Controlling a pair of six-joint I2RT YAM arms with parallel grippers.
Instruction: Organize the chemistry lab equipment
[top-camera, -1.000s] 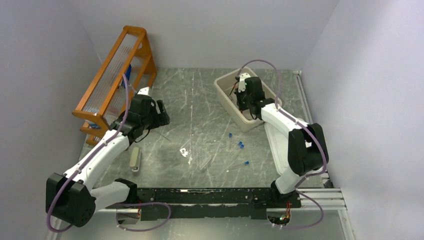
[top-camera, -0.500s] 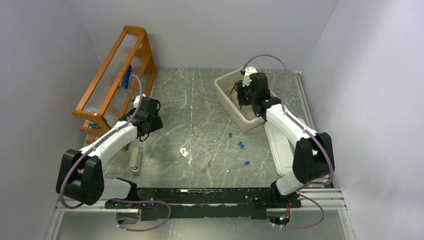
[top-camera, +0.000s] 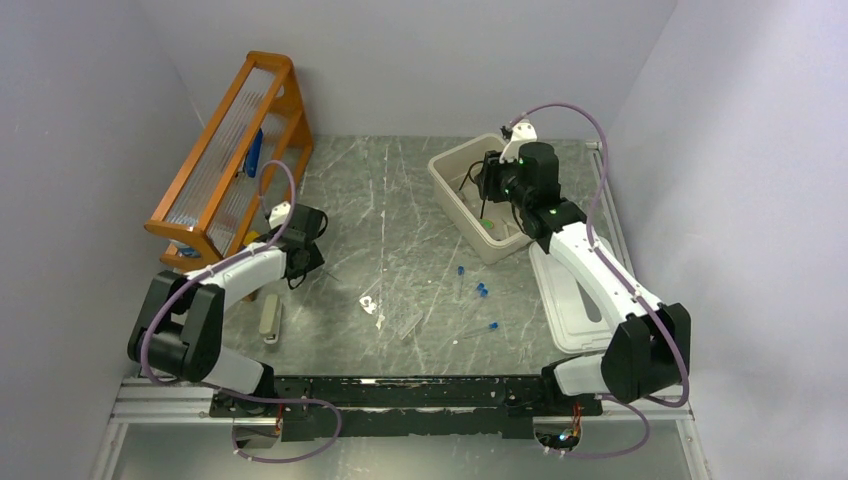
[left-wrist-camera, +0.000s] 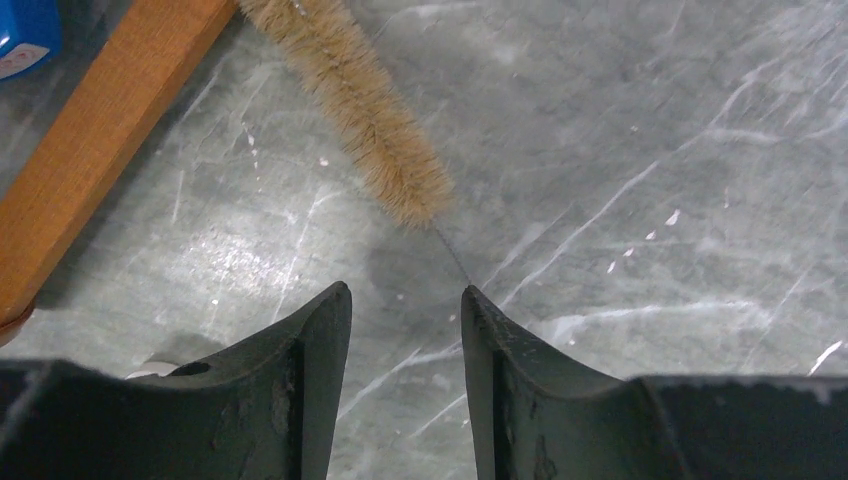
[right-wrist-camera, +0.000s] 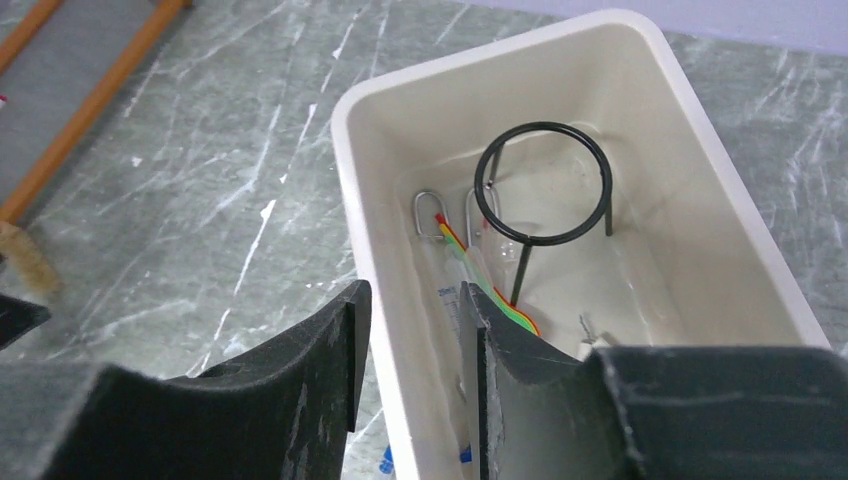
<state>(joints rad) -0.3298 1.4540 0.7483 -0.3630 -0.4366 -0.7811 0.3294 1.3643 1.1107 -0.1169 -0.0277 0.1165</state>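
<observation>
Right wrist view: right gripper (right-wrist-camera: 410, 300), narrowly parted, empty, has lifted off the bin (right-wrist-camera: 430, 110), deposit apparently complete; left gripper (left-wrist-camera: 405, 300), fingers narrowing, closes toward the brush (left-wrist-camera: 350, 100) wire

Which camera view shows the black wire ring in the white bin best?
The right wrist view: the black wire ring lies whole inside the white bin. The top external view gives only thin dark lines; the left wrist view, nothing.

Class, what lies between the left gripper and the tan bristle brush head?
Left wrist view: the thin wire tip of the tan bristle brush over bare grey marbled tabletop, ahead of the left gripper.
</observation>
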